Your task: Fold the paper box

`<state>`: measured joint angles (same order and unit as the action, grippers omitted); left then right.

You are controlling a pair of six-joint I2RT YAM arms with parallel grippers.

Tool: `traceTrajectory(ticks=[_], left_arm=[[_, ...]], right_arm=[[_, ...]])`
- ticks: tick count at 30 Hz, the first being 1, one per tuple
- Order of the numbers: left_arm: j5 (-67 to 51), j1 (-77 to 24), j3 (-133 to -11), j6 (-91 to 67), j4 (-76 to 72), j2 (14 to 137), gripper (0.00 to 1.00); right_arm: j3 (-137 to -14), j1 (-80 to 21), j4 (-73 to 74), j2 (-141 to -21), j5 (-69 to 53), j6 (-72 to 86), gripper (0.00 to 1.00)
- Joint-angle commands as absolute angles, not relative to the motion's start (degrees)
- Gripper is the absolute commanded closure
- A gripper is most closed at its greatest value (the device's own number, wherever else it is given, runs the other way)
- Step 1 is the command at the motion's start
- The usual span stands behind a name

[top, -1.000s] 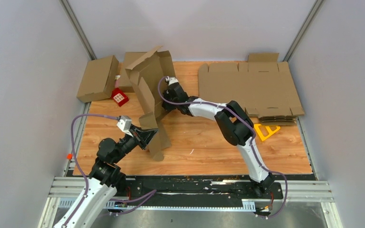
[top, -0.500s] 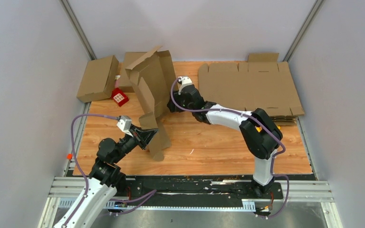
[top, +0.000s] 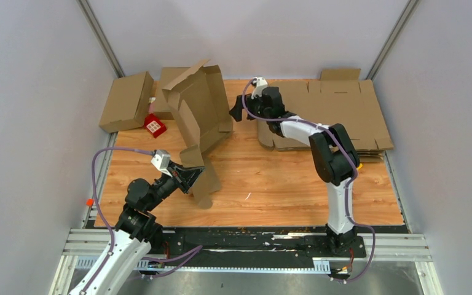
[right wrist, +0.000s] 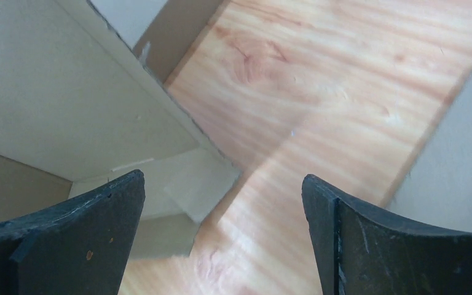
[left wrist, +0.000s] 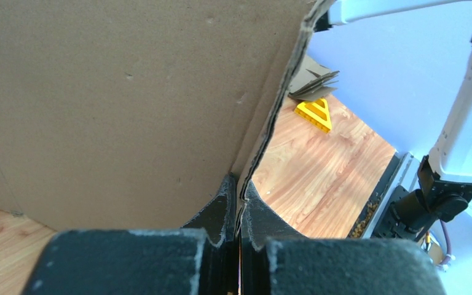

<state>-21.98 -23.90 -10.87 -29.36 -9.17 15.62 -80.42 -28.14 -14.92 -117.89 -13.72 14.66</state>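
Observation:
The paper box [top: 198, 114] is a brown cardboard blank, partly raised, standing tilted on the table at the back left. My left gripper [top: 187, 179] is shut on the edge of its lower near flap. In the left wrist view the jaws [left wrist: 239, 198] pinch that cardboard edge, and the box panel [left wrist: 129, 92] fills the left side. My right gripper [top: 236, 112] hangs open just right of the box, apart from it. The right wrist view shows its gripper [right wrist: 224, 190] wide apart over bare wood, with the box [right wrist: 67, 104] at the upper left.
A finished brown box [top: 126, 101] and a small red item [top: 154, 126] lie at the back left. A stack of flat cardboard blanks [top: 344, 114] covers the back right. A yellow triangular piece [left wrist: 313, 112] lies beside that stack. Grey walls close in both sides.
The right gripper has opened, let go of the box wall and drawn back toward the far right. The box and the left gripper have stayed put.

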Motion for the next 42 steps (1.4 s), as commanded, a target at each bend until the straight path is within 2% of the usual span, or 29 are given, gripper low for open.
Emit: traceTrajectory(ticks=[1,3,7,8,10,11,12,13,14,17,22,28,32,37,42], left_arm=[[-23.8,-23.9,-10.7,-32.2,-5.0,16.5,0.99],[-23.8,-23.9,-11.0,-32.2,-4.4,16.4,0.99],[-23.5,-23.9,-11.2,-31.8,-3.2,16.2,0.99],[-23.3,-24.0,-11.2,-31.5,-3.0,16.1,0.99],[-22.9,-23.9,-11.2,-31.3,-2.9,16.2,0.99],[-22.9,-23.9,-11.2,-31.1,-2.9,16.2,0.99],[-22.8,-24.0,-11.4,-30.9,-2.9,16.2,0.99],[-22.7,-23.9,-11.5,-30.6,-2.6,16.2,0.99],[-22.6,-24.0,-11.7,-30.3,-2.5,16.2,0.99],[-21.8,-23.9,-12.0,-28.9,-1.4,15.9,0.99],[-20.5,-23.9,-12.4,-27.3,-1.7,15.2,0.99],[-20.7,-23.9,-12.9,-25.4,-5.6,18.0,0.99],[-21.9,-23.9,-13.6,-23.1,-8.9,21.0,0.99],[-25.4,-23.9,-11.7,-24.1,-16.1,21.2,0.98],[-26.8,-23.9,-9.4,-24.3,-17.8,18.6,0.96]], right_arm=[[-90.6,-28.3,-21.4,-124.6,-26.7,7.0,0.00],[-97.5,-28.3,-20.7,-128.4,-29.1,6.1,0.00],[-106.0,-28.5,-21.0,-134.3,-35.9,7.4,0.08],[-107.2,-28.6,-21.0,-135.0,-35.6,7.9,0.17],[-107.7,-28.6,-20.6,-134.8,-35.6,8.3,0.51],[-106.0,-28.6,-21.4,-133.6,-35.0,8.5,0.72],[-103.2,-28.7,-23.3,-131.6,-34.1,8.7,0.87],[-99.0,-28.7,-25.6,-129.1,-32.7,8.8,0.96],[-94.6,-28.7,-28.0,-125.9,-30.7,8.9,1.00],[-82.5,-29.0,-30.4,-116.2,-24.0,8.4,1.00],[-67.8,-31.7,-23.6,-99.1,-8.0,7.4,1.00],[-52.7,-37.5,-16.0,-85.3,9.2,7.7,1.00],[-45.5,-39.7,-14.7,-77.9,13.9,10.7,1.00],[-39.2,-43.0,-17.6,-74.2,17.7,10.4,0.99],[-39.7,-44.2,-15.9,-77.7,18.4,10.5,0.91]])
